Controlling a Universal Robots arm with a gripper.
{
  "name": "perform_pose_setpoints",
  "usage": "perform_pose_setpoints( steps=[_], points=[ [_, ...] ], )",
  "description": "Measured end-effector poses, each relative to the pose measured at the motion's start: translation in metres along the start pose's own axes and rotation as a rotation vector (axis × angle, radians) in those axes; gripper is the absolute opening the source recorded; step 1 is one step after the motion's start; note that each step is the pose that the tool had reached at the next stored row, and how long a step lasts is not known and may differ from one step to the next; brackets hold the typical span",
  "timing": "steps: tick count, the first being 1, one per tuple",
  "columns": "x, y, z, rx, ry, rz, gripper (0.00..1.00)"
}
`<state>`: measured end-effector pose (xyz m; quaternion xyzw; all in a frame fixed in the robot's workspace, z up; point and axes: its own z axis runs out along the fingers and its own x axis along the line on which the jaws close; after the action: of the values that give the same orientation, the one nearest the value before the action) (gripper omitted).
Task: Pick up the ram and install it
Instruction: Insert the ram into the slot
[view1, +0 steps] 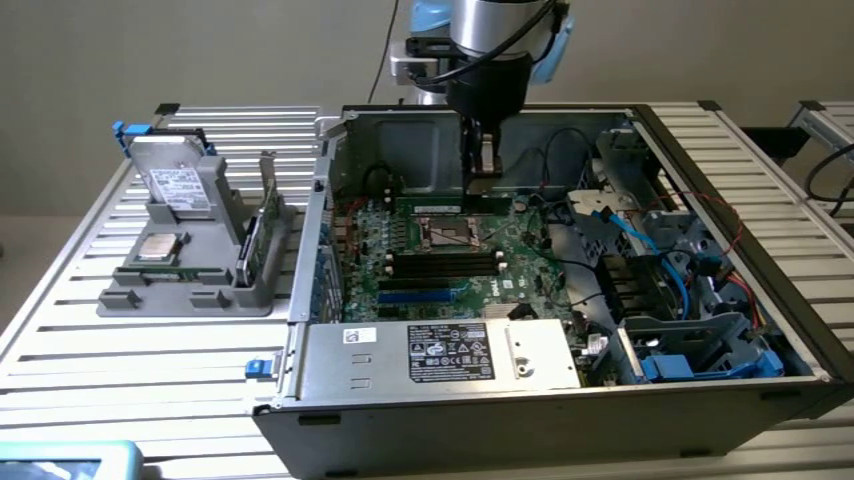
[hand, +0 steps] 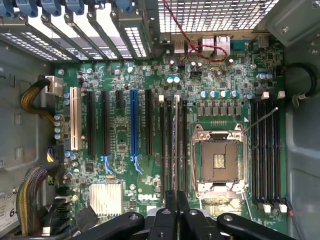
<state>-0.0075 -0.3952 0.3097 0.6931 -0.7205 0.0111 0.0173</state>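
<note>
Your gripper (hand: 172, 202) is pinched together on the ram (hand: 176, 145), which it holds edge-on over the black memory slots (hand: 163, 145), beside the empty processor socket (hand: 219, 159). If the stick is tilted or off the slot line, pressing could jam it, flex the board, or scrape a neighbouring slot.
</note>
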Motion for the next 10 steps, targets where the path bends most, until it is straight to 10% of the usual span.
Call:
perform_pose_setpoints(
  steps=[4,10],
  points=[
    [0.0003,0.0000,0.0018,0.0049,0.0133,0.000,0.12],
    [-0.0001,0.0022,0.0049,0.0114,0.0145,0.001,0.12]
  ],
)
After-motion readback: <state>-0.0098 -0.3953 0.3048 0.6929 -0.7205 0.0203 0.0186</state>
